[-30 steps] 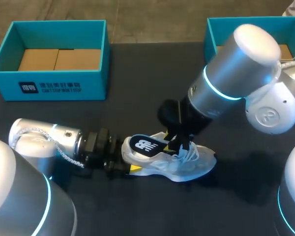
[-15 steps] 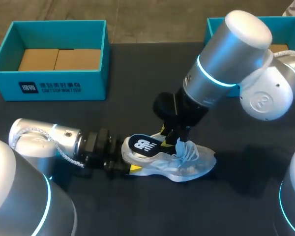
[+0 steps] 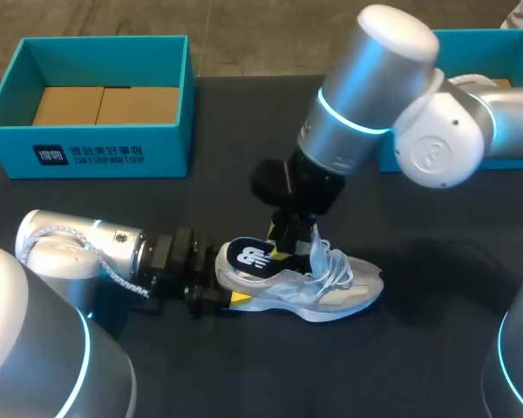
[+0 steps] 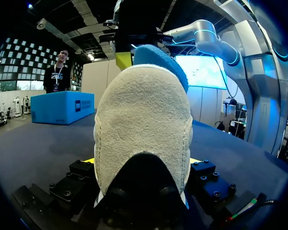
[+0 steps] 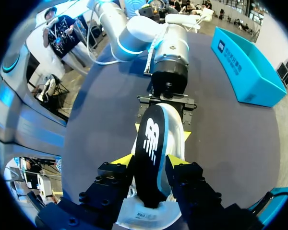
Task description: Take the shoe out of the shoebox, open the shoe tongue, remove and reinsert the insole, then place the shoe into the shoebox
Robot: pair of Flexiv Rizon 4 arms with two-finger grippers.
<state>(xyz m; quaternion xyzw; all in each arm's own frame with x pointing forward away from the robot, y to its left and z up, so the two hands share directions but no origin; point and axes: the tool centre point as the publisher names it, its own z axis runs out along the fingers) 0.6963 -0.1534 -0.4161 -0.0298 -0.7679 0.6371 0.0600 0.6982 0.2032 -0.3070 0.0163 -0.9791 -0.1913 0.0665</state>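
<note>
**Right gripper clamped on the insole, left gripper pinning the heel**

Right gripper [image 5: 151,163] is down at the shoe's opening, its yellow-tipped fingers pressed on either side of the dark insole [image 5: 151,143], and that's a firm pinch. The insole [image 3: 251,255] stands tilted up out of the shoe [image 3: 322,292], heel end raised, the front end down inside, hidden from view. The shoe itself lies upright on the dark table [image 3: 200,374], near the middle, toe pointing right.

Over at the heel, the left gripper [image 3: 222,286] has a finger on each side of the shoe, clenched tight; from its own wrist view the pale heel [image 4: 143,120] fills the space between the left gripper [image 4: 143,163] tips.

Poses now: the right arm [image 3: 375,113] comes in from the far right, crosses past the middle and angles steeply down onto the shoe. The left arm [image 3: 87,248] lies low and level along the near left, pointing right.

The count: one shoe, one insole, two teal shoeboxes. The far-left shoebox [image 3: 113,152] and the far-right shoebox [image 3: 373,65] both sit well apart from the shoe.
</note>
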